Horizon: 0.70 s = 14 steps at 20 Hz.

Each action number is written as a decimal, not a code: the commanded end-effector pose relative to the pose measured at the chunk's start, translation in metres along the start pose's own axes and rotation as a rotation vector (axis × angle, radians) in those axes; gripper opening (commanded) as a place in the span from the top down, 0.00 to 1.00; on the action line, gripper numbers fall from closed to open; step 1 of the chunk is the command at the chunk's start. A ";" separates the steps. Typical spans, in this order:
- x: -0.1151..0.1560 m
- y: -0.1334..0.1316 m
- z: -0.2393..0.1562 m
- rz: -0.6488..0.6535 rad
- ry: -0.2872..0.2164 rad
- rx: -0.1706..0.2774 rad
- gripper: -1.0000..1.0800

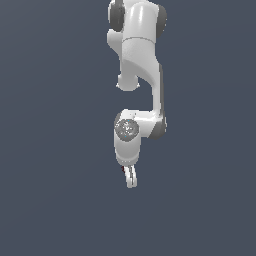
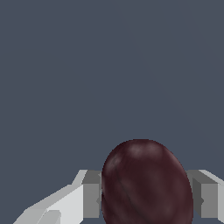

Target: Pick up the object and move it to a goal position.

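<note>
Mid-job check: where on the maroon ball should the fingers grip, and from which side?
Across its widest middle, one finger on each flank, coming straight over it. The maroon ball is smooth and rounded, so off-center pads would probably slip. The wrist view shows the gripper already straddling it that way.

The white arm hangs down from the top of the exterior view, folding at a grey-capped joint before dropping to the wrist. The hand points straight down, its fingers drawn in close on either side of the dark red ball and pressed against it.
</note>
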<state>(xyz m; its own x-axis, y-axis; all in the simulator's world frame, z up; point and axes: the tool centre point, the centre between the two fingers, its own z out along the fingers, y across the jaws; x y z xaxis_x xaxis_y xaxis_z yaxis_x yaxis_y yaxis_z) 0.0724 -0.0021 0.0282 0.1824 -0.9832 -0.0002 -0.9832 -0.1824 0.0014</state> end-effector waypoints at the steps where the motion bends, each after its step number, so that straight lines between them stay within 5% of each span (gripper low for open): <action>1: -0.002 0.003 -0.001 0.000 0.000 0.001 1.00; 14: -0.031 0.047 -0.008 -0.001 0.000 0.001 1.00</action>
<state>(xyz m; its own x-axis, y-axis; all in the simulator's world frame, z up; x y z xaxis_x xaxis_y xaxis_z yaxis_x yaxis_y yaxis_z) 0.0287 0.0163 0.0344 0.1828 -0.9832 -0.0003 -0.9832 -0.1828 0.0017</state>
